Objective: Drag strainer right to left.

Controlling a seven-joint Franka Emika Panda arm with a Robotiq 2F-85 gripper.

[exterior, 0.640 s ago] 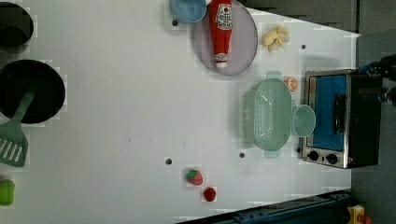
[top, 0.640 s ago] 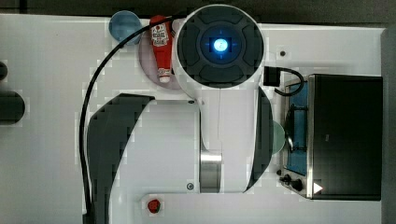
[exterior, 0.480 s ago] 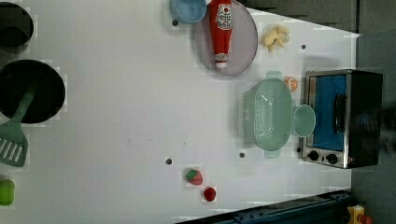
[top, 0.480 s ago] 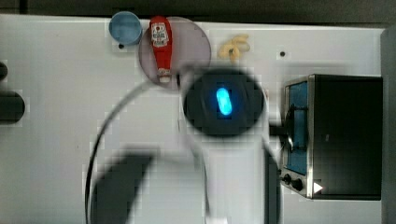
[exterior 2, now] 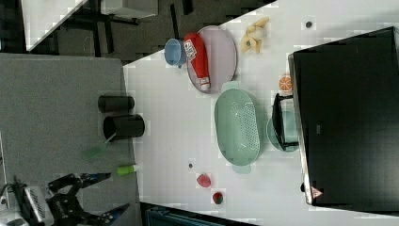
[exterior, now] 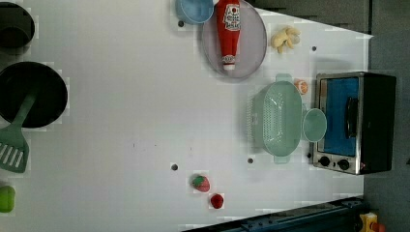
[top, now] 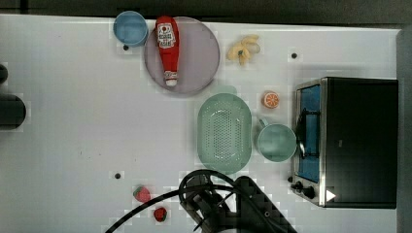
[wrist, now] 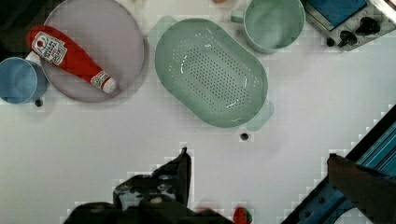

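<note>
The strainer [top: 224, 133] is a pale mint-green oval colander with small holes. It rests on the white table, just below the lilac plate [top: 194, 56] in the top view. It also appears in the left view [exterior: 276, 118], the right view [exterior 2: 237, 127] and the wrist view [wrist: 210, 72]. A mint-green mug [top: 276, 141] stands close against its side, between it and the toaster oven [top: 354, 141]. My gripper [wrist: 258, 156] hangs open above bare table, apart from the strainer, with nothing between its fingers. The arm [top: 214, 204] is at the top view's bottom edge.
A ketchup bottle [top: 166, 48] lies on the plate, with a blue cup [top: 130, 28] beside it. A banana [top: 244, 48] and an orange slice [top: 270, 99] lie near the oven. Two strawberries [top: 142, 194] sit by the arm. A black pan [exterior: 29, 94] and a green spatula [exterior: 12, 145] are at the left view's left.
The arm, which covered the middle of the table in the top view, has drawn back to the bottom edge. The strainer and the other objects have not moved.
</note>
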